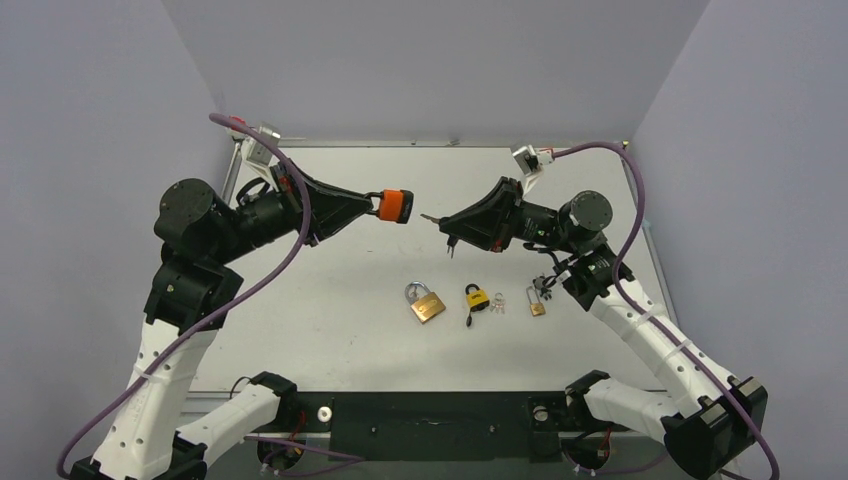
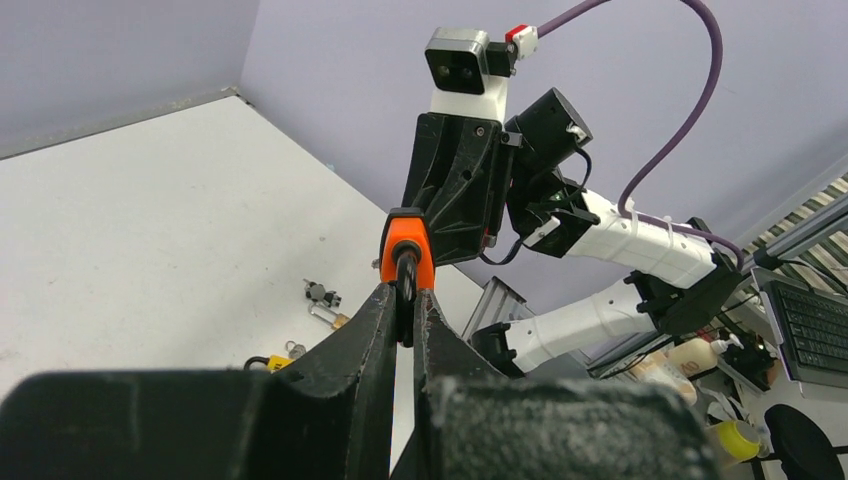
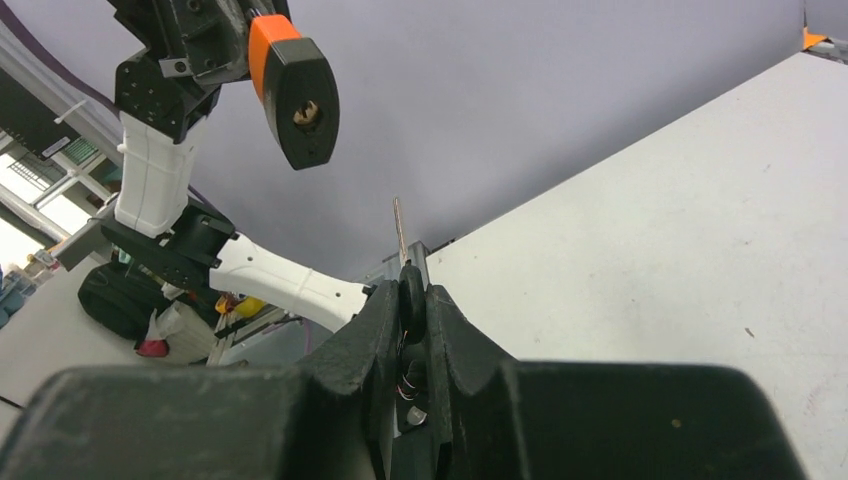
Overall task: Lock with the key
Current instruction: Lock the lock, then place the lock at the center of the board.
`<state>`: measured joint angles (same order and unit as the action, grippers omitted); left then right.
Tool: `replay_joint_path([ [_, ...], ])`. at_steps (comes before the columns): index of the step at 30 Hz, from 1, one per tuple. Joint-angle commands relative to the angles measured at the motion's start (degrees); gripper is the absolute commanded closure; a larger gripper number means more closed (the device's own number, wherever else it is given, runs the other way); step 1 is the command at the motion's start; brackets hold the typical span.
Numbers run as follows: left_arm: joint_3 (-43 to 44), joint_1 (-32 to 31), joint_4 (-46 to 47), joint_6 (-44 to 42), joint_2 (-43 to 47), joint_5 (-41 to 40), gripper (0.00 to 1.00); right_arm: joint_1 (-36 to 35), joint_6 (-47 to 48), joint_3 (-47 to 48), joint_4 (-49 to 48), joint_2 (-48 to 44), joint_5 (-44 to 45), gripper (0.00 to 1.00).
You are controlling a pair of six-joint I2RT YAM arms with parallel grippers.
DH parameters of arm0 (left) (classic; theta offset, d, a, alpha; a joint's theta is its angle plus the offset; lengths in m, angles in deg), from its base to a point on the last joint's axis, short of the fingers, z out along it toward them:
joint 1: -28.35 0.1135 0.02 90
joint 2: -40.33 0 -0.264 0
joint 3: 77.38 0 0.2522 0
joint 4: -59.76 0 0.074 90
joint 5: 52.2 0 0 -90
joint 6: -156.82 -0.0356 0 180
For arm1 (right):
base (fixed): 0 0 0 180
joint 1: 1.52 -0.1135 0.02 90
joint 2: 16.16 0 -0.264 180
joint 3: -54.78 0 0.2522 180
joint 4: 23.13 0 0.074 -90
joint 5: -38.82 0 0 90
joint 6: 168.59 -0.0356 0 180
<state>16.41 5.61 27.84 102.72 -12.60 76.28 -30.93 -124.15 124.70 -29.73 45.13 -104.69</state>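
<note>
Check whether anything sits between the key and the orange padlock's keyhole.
Nothing visible. Open air separates the key in the right gripper from the keyhole of the orange padlock, held up by the left gripper.

No text, brand or number can be read. Any lettering on the brass padlock (image 1: 427, 303) lying toward the table's near edge is too small to make out. The orange-and-black plastic-cased padlock (image 3: 300, 95) shows its plain keyhole face.

White table (image 1: 320, 300) holds brass padlock (image 1: 428, 304), yellow padlock (image 1: 477, 297), keys (image 1: 498, 301), small padlock (image 1: 536, 305)
</note>
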Motion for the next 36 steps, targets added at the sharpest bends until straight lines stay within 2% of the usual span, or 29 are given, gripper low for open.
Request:
replay_joint_path([
  [1,0.2,0.9,4.2,0.9,0.6,-2.7,1.00,1.3,1.4,-1.2,-1.8,-1.8,1.2,1.00],
  [7,0.1,1.7,0.0,0.5,0.1,-8.5,1.00,2.2,2.5,-2.2,0.3,-2.0,2.8,1.00],
  [9,-0.3,2.0,-2.7,0.6,-0.5,-11.8,1.00,2.3,5.0,-1.5,5.8,-1.6,4.6,1.00],
  [13,-2.0,2.1,-9.6,1.0,-2.0,-17.3,1.00,2.3,7.6,-1.4,9.9,-0.5,9.1,1.00],
  [21,-15.2,2.1,-17.2,4.5,-2.6,-26.2,1.00,-1.8,8.8,-1.9,11.5,2.8,14.3,1.00],
  [26,-26.8,2.1,-17.1,7.9,-2.2,-30.6,1.00,-7.9,11.2,-0.7,13.6,7.0,19.1,1.00],
  [31,-37.7,2.1,-8.6,12.6,-2.7,-28.6,1.00,-12.6,10.5,-0.1,12.5,12.2,22.5,1.00],
  [36,-43.6,2.4,-2.1,15.1,-5.4,-28.4,1.00,-16.4,9.9,0.9,12.7,18.9,26.5,1.00],
])
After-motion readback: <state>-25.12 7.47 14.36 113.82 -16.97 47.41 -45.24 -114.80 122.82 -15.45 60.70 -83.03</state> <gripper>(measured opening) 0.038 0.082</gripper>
